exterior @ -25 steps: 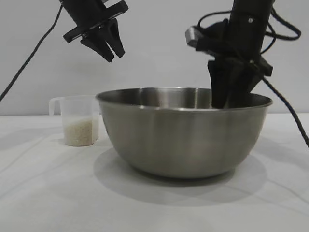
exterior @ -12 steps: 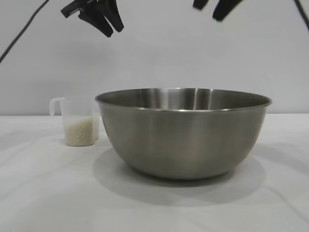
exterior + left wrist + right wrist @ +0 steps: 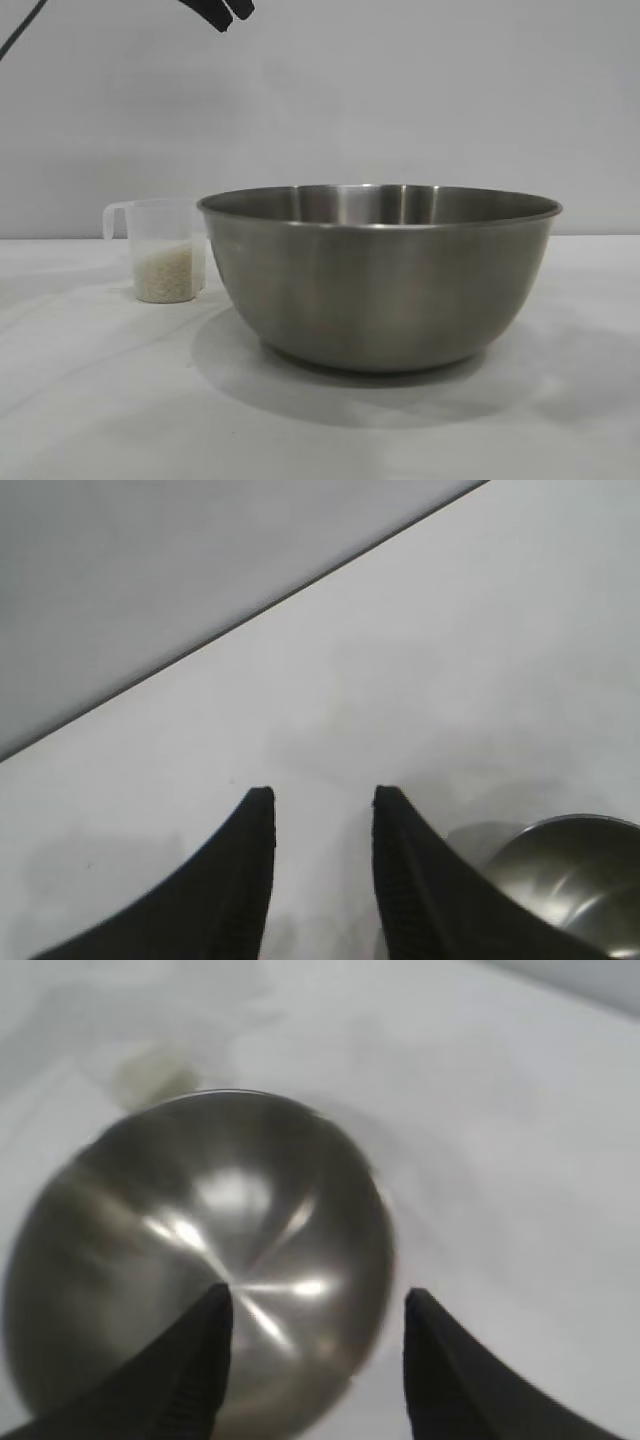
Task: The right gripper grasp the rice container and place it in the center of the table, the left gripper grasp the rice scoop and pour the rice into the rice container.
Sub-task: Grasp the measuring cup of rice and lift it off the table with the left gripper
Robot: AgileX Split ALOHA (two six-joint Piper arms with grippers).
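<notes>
A matte white table (image 3: 90, 400) under a plain wall carries a round brushed-steel bowl (image 3: 380, 275), upright, mouth up. Just left of the bowl stands a clear plastic cup (image 3: 165, 250) of rice (image 3: 165, 273), handle pointing away from it. Above the bowl, the left gripper (image 3: 318, 810) and right gripper (image 3: 315, 1310) hang partly open, holding nothing.

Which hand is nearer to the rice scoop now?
Left. The left hand hangs high above the rice scoop; the right hand is raised over the rice container.

Black tapered gripper fingers (image 3: 400, 880) with ribbed inner pads.
</notes>
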